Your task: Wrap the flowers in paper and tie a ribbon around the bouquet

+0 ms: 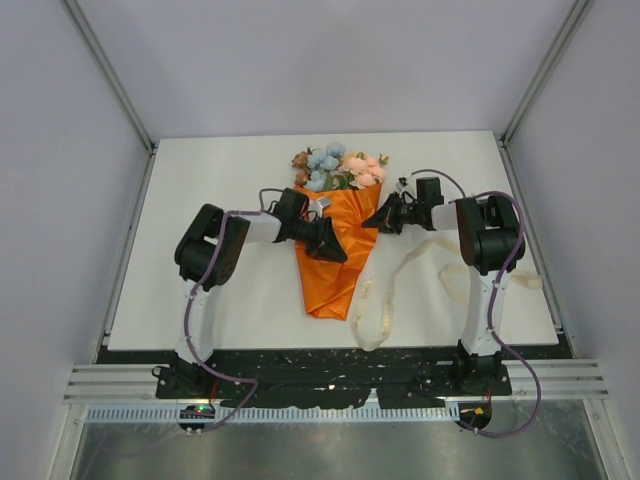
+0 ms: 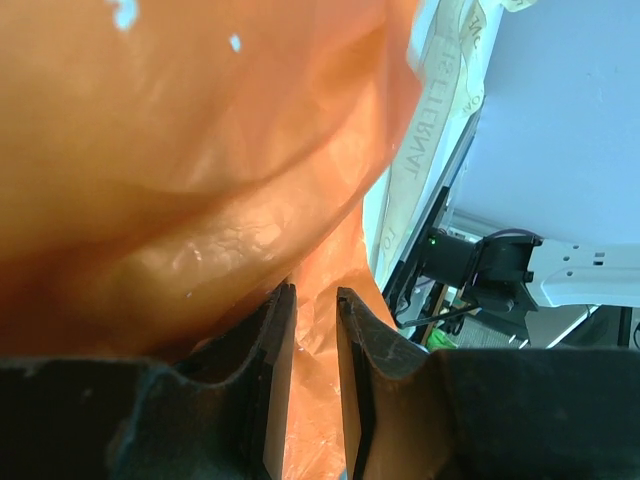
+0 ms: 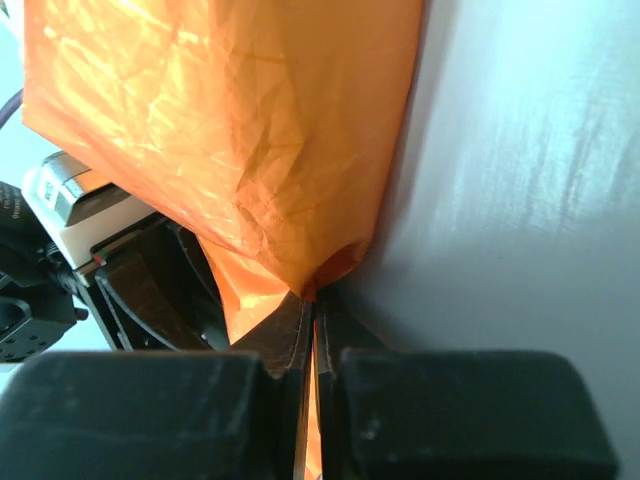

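The flowers, blue, pink and peach, stick out of the top of an orange paper cone lying in the middle of the table. My left gripper reaches over the cone from the left. In its wrist view its jaws stand narrowly apart with a crumpled fold of paper between them. My right gripper is at the cone's right edge, and its jaws are shut on the paper's corner. The cream ribbon loops loose on the table to the right of the cone.
The white table is bounded by grey walls on three sides and a black rail at the near edge. A ribbon with print on it runs past the cone in the left wrist view, with the right arm behind it.
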You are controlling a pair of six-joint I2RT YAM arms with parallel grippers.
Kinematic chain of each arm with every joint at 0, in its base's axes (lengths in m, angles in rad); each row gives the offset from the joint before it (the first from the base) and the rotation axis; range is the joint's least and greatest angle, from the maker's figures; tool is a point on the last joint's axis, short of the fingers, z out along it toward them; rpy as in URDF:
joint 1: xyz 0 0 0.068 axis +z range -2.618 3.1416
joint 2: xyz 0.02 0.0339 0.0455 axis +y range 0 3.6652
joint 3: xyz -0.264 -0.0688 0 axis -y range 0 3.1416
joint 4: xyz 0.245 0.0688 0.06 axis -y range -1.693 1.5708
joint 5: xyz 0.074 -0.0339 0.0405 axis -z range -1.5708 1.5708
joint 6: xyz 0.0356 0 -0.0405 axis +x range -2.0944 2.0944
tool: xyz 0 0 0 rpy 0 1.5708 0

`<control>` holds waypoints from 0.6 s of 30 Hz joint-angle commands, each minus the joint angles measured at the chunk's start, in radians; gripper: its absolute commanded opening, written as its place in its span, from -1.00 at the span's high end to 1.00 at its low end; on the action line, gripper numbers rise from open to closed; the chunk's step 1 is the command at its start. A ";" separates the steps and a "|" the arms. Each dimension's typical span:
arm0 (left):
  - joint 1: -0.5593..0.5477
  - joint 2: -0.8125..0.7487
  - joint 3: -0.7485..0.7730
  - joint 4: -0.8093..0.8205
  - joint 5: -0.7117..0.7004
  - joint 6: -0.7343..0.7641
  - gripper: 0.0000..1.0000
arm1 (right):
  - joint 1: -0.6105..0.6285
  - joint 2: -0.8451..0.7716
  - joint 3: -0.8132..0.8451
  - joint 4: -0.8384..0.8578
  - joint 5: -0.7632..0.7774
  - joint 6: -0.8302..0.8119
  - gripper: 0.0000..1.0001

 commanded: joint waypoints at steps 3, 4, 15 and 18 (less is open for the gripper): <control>0.007 -0.091 -0.085 0.074 -0.066 0.052 0.31 | 0.019 -0.031 -0.007 -0.058 0.055 -0.036 0.89; 0.006 -0.135 -0.098 0.075 -0.080 0.087 0.23 | 0.019 -0.032 -0.005 -0.058 0.060 -0.032 0.89; -0.274 -0.476 -0.047 -0.362 -0.185 1.084 -0.27 | 0.019 -0.049 0.015 -0.075 0.075 0.002 0.89; -0.419 -0.536 -0.130 -0.411 -0.258 1.311 -0.25 | 0.017 -0.032 0.024 -0.081 0.072 -0.001 0.89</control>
